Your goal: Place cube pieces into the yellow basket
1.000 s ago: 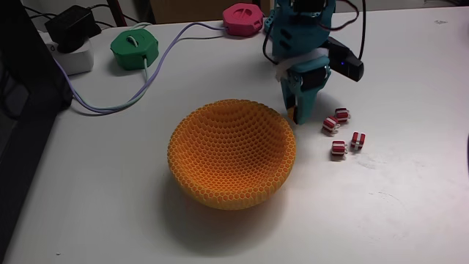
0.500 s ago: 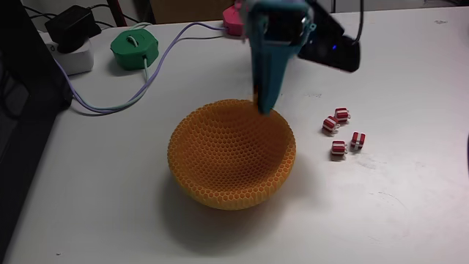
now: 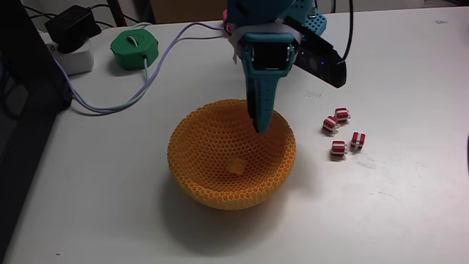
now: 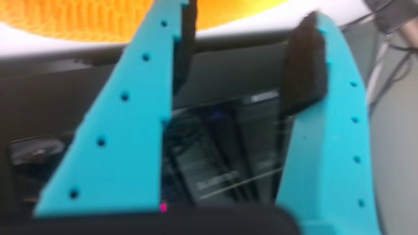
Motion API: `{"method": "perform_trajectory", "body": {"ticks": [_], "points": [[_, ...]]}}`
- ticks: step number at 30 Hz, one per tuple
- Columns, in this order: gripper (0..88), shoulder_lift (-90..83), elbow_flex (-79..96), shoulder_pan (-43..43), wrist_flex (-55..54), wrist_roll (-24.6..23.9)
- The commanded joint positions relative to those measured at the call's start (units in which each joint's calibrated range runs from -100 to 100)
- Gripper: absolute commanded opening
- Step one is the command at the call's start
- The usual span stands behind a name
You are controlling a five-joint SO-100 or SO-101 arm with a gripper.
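Note:
The yellow basket (image 3: 217,192) stands mid-table in the fixed view, and its rim crosses the top of the wrist view as the basket (image 4: 85,23). Inside it lies a plain orange-yellow cube (image 3: 236,164). My teal gripper (image 3: 259,126) hangs tip-down over the basket's far right rim. In the wrist view the gripper (image 4: 245,26) is open, its black pads apart and nothing between them. Several red-and-white striped cubes (image 3: 338,149) lie on the table to the right of the basket, with one cube (image 3: 330,125) nearest the rim.
A green round device (image 3: 135,49) and a pink one (image 3: 245,18) sit at the back with lilac cables (image 3: 157,70) running left. A black adapter (image 3: 72,29) rests on a white block. A dark panel (image 3: 22,125) lines the left edge.
The gripper has swung from beside the striped cubes leftward to above the basket. The orange-yellow cube now lies in the basket bottom, where none showed before.

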Motion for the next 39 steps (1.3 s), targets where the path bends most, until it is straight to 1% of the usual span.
{"method": "perform_trajectory", "body": {"ticks": [1, 5, 7, 11, 14, 17, 21, 28, 39], "points": [[29.4, -5.62, 0.25, -0.43, 1.57, -0.54], [27.6, -12.91, 8.53, -3.5, 3.13, 0.63], [26.6, -18.88, 14.98, -7.42, 4.0, 1.03], [26.1, -27.59, 26.15, -18.04, 4.61, 0.39], [24.5, -28.54, 31.64, -24.47, 2.7, -0.44], [24.1, -26.93, 34.82, -27.55, 0.87, -0.78], [24.6, -22.85, 37.8, -28.39, -1.38, -0.68], [25.1, -13.67, 37.03, -25.5, -5.82, 0.49], [24.0, -7.89, 38.86, -24.57, -13.03, 1.07]]}}
